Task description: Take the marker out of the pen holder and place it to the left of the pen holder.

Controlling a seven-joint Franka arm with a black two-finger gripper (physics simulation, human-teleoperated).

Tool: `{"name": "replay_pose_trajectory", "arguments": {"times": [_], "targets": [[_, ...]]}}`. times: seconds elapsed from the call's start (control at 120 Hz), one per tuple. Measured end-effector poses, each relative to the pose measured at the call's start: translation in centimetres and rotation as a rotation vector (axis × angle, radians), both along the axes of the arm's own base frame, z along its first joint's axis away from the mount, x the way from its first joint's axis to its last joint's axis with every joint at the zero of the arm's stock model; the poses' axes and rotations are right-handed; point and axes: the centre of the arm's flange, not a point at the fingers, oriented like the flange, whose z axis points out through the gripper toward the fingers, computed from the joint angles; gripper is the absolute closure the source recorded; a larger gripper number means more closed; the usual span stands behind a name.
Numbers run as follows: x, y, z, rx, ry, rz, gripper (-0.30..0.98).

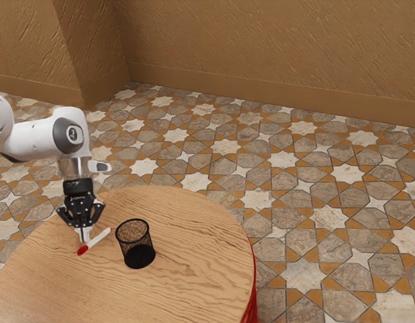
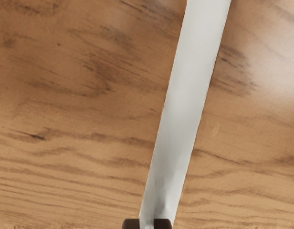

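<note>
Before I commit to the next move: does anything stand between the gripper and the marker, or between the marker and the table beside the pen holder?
Nothing visible on either path: the gripper is right at the marker, on or just above the table, and the pen holder stands off to the exterior view's right.

The arm (image 1: 34,140) is smooth, rounded and white, with a dark grey joint cap (image 1: 72,134), silvery wrist (image 1: 72,166) and black, angular jaws flecked with white.
</note>
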Motion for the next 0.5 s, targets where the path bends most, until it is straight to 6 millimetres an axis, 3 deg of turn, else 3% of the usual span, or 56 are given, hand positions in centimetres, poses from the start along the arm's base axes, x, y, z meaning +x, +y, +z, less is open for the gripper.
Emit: {"name": "replay_pose_trajectory", "arguments": {"times": [0.1,0.233,0.333,0.425,0.5], "targets": [[-1.5,0.1,-1.7,-0.018,0.038,0.006,0.76],[-1.1,-0.6,-0.8,-0.021,0.013,-0.03,0.47],[0.7,-2.7,6.3,0.032,-0.129,-0.091,0.29],[1.3,-8.0,15.2,0.071,-0.306,-0.205,0.19],[1.4,-12.6,21.1,0.081,-0.427,-0.301,0.13]]}}
